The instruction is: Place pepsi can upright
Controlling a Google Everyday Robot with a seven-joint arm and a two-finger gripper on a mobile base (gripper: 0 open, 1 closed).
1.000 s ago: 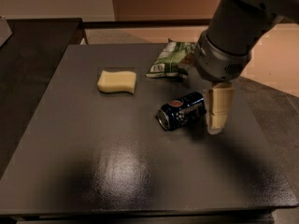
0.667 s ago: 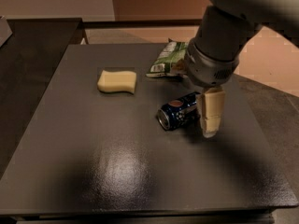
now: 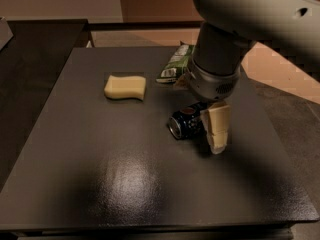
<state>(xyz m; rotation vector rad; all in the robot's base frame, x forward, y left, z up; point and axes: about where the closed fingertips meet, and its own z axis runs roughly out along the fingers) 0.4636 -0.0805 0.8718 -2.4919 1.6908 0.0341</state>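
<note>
The pepsi can (image 3: pixel 185 123) lies on its side near the middle of the dark table (image 3: pixel 125 184), its silver end facing front left. My gripper (image 3: pixel 216 133) hangs from the large grey arm (image 3: pixel 220 59) and sits low, open over the can's right part. The arm hides the far part of the can. The can is on the table surface, not lifted.
A yellow sponge (image 3: pixel 125 87) lies at the left rear of the table. A green crinkled snack bag (image 3: pixel 175 64) lies at the rear, just behind the arm. A second dark surface (image 3: pixel 35 59) adjoins the table on the left.
The arm has shifted left and come closer over the can, so the gripper now stands open over its right part. The can, sponge and bag have not moved.
</note>
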